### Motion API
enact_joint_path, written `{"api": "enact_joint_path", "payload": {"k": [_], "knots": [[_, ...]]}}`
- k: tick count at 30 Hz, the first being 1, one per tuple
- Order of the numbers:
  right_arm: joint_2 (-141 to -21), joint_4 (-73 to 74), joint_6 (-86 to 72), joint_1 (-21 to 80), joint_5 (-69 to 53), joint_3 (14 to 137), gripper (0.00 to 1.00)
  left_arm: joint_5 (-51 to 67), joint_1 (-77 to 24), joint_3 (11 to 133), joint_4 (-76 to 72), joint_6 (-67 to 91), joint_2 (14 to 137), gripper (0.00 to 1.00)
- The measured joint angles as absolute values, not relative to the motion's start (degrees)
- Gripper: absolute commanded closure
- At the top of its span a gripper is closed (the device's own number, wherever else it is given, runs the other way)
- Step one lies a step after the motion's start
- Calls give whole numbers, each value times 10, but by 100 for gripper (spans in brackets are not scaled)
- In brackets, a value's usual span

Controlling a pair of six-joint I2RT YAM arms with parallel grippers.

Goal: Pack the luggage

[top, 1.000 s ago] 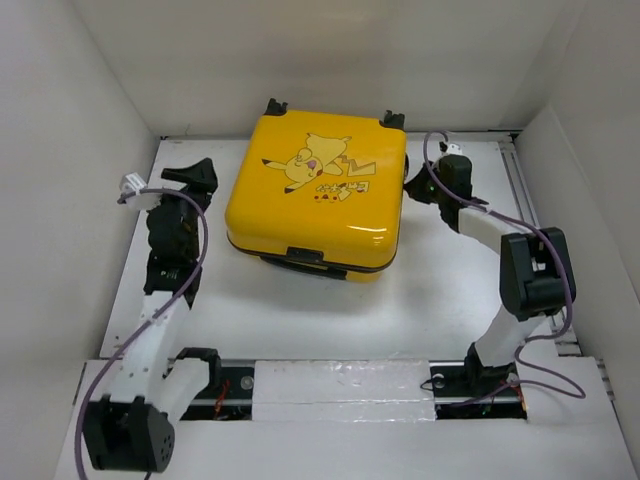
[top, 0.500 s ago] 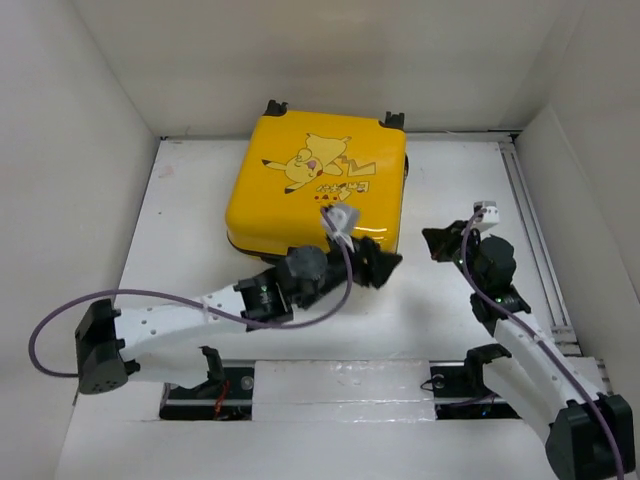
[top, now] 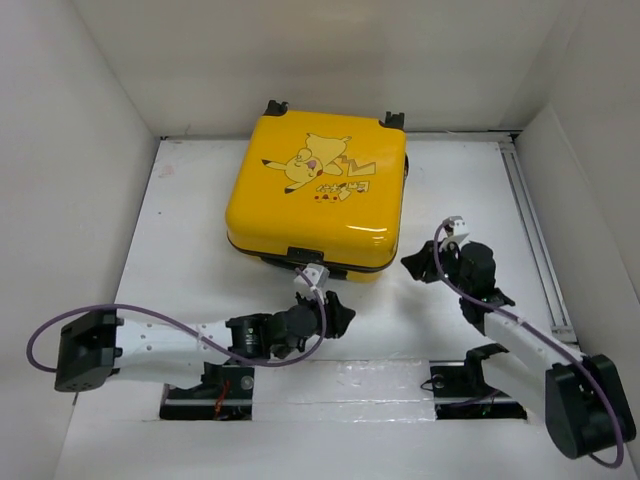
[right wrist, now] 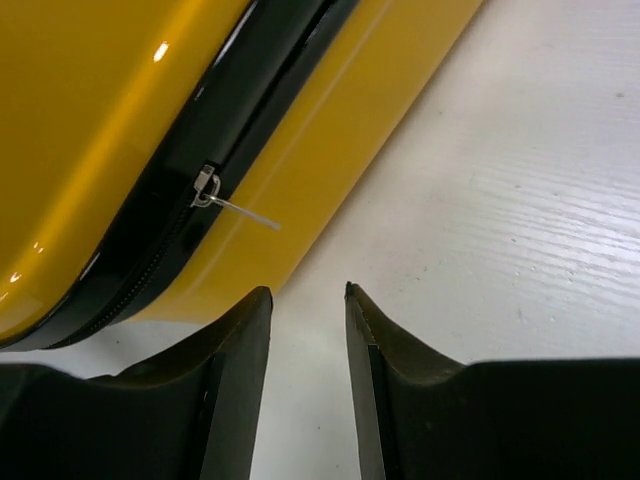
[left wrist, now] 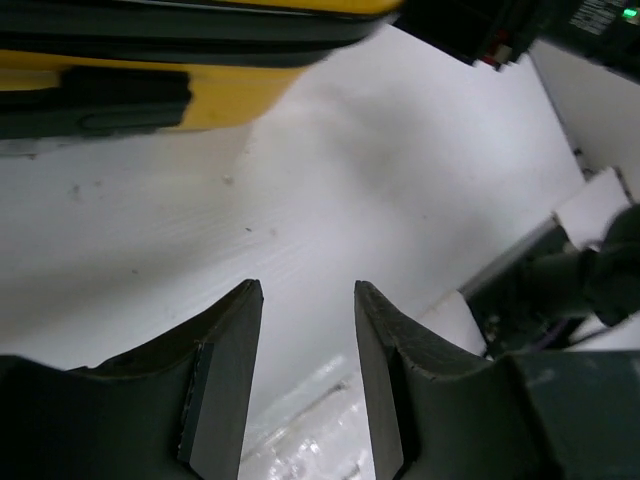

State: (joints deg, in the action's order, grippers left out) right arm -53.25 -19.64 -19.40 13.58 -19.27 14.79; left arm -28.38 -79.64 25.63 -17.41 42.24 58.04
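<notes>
While luggage point(top: 318, 195) sits shut (zipped, seemingly), left end effector point(left wrist: 307, 288) gapes; right end effector point(right wrist: 307, 290) too.

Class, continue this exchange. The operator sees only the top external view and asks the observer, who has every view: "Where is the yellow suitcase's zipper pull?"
Observer: The right wrist view shows the zipper pull on the black track along the luggage side. Its thin silver tab sticks out, just ahead of the right gripper.
Operator: Is that gripper holding it?
Observer: No. Its jaws stand apart, with only bare table between them.
Operator: And the other one?
Observer: The left wrist view shows the left gripper open and empty over the table, short of the luggage's near edge.
</notes>
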Motion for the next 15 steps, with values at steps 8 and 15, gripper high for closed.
{"api": "enact_joint_path", "payload": {"k": [8, 15], "knots": [[-615, -263, -141, 168, -208, 170, 41, -303, -713, 255, -208, 441, 685, 61], [-662, -309, -80, 188, -207, 171, 44, -294, -645, 251, -258, 434, 696, 61]]}}
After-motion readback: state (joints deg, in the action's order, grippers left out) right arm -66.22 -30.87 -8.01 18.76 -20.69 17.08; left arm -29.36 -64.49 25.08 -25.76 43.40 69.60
